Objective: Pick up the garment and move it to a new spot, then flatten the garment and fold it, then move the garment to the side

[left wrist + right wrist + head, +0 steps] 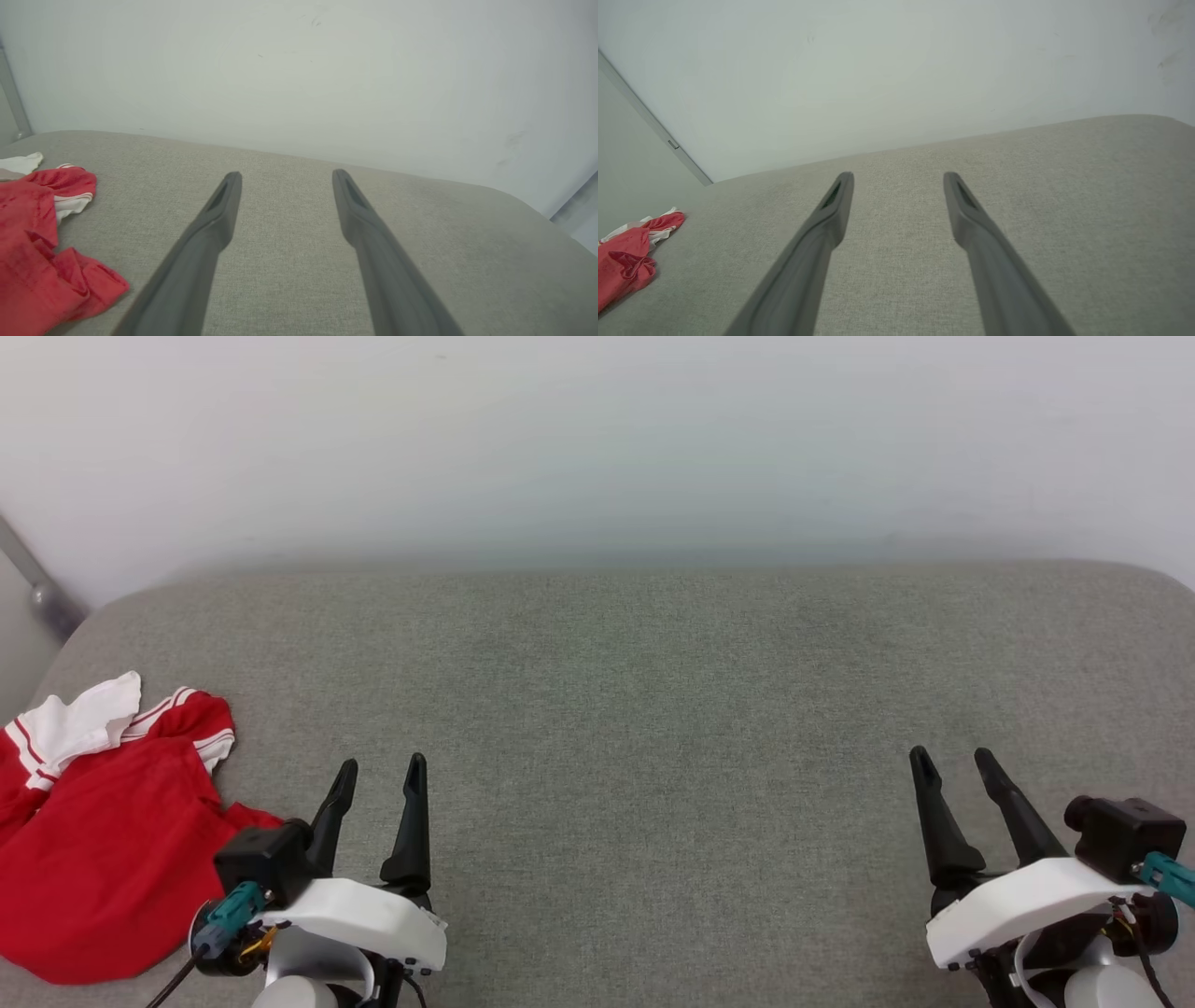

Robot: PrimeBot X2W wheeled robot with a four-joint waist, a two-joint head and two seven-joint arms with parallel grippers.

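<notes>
Head view: garment (103, 840) crumpled at grey cushion (597, 709) left edge; left claw (382, 763), right claw (952, 755) spread, empty.

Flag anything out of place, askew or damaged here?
Only the shirt: it lies crumpled in a heap at the left edge of the grey cushion, with a white sleeve bunched at its far end, not flat. The left gripper and right gripper are open and empty, fingers clear of it. No spill or damage shows.
</notes>
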